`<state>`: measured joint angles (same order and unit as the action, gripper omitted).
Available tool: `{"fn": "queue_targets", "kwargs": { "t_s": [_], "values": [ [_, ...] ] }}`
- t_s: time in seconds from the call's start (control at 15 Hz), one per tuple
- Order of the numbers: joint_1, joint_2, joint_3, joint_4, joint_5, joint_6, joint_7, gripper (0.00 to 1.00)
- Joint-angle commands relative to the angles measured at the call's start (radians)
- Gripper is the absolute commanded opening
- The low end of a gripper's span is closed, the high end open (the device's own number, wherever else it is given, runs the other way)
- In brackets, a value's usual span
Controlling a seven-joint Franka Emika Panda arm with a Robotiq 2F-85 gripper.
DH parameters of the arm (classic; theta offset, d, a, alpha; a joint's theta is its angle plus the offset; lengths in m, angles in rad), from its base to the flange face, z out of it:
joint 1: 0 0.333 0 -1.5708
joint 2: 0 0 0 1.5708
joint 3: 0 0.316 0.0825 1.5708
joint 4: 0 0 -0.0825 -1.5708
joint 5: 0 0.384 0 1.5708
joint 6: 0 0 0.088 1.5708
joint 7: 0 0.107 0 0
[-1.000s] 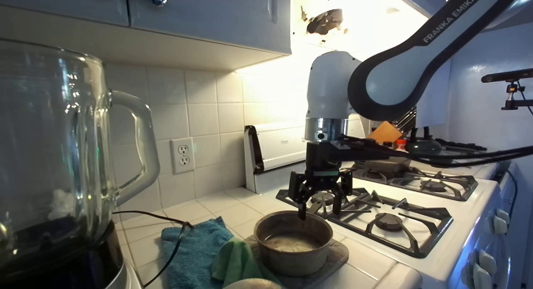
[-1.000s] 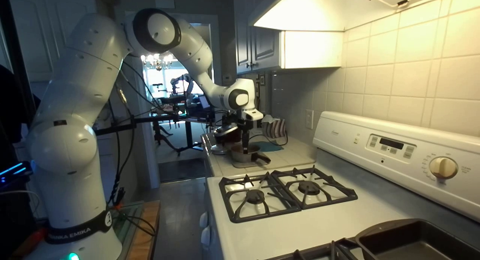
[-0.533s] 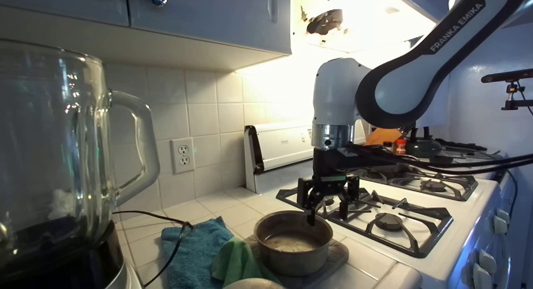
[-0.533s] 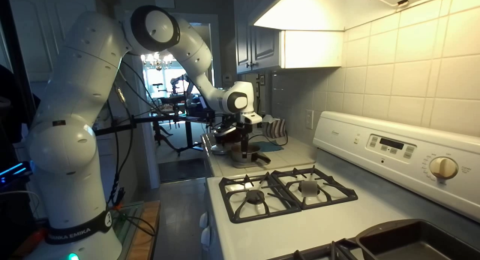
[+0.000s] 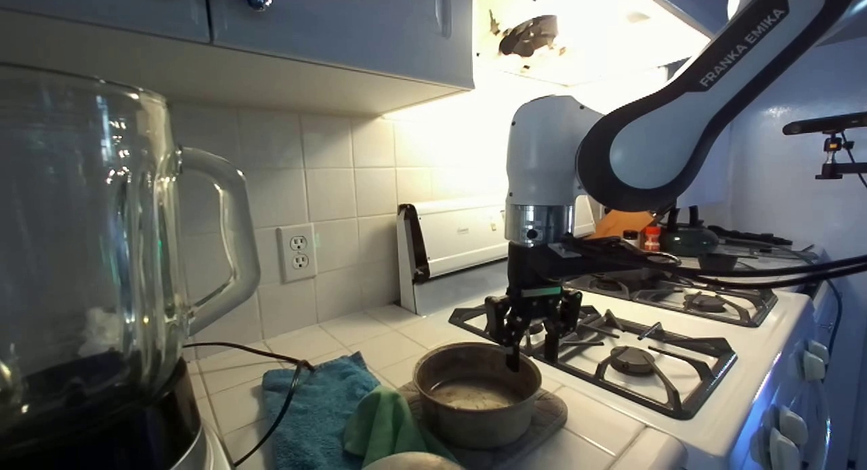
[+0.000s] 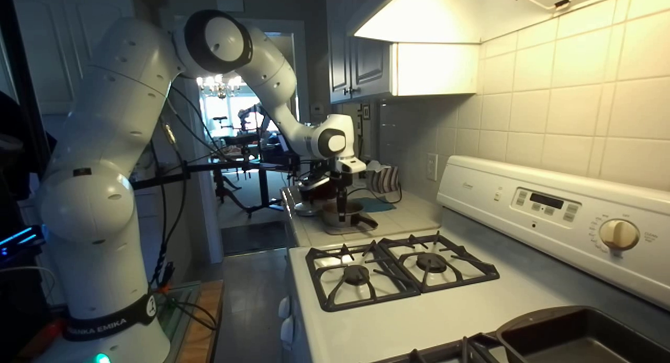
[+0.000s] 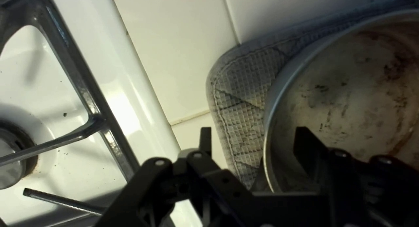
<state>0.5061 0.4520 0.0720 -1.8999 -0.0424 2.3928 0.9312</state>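
We see the fingers [image 7: 205,140] spread apart, one over the inside of the pot [image 5: 474,422], one outside it. Below them we find a mat [image 7: 240,122] under the pot. Near the outer one is the stove [image 7: 127,89]; across the pot from them lie a blue towel [image 5: 318,409] and a green cloth [image 5: 386,426].
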Motion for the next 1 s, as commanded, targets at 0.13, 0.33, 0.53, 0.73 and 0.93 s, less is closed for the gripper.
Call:
{"fn": "queue_targets", "kwargs": {
  "t_s": [0.13, 0.33, 0.53, 0.73, 0.93],
  "values": [
    [-0.032, 0.033, 0.036, 0.043, 0.009, -0.065, -0.008, 0.22],
    [-0.042, 0.050, 0.049, 0.064, 0.018, -0.092, -0.011, 0.03],
    [-0.049, 0.059, 0.053, 0.091, 0.023, -0.102, 0.000, 0.02],
    [-0.055, 0.052, 0.054, 0.099, 0.031, -0.092, 0.009, 0.02],
    [-0.063, 0.045, 0.052, 0.098, 0.042, -0.082, 0.011, 0.02]
  ]
}}
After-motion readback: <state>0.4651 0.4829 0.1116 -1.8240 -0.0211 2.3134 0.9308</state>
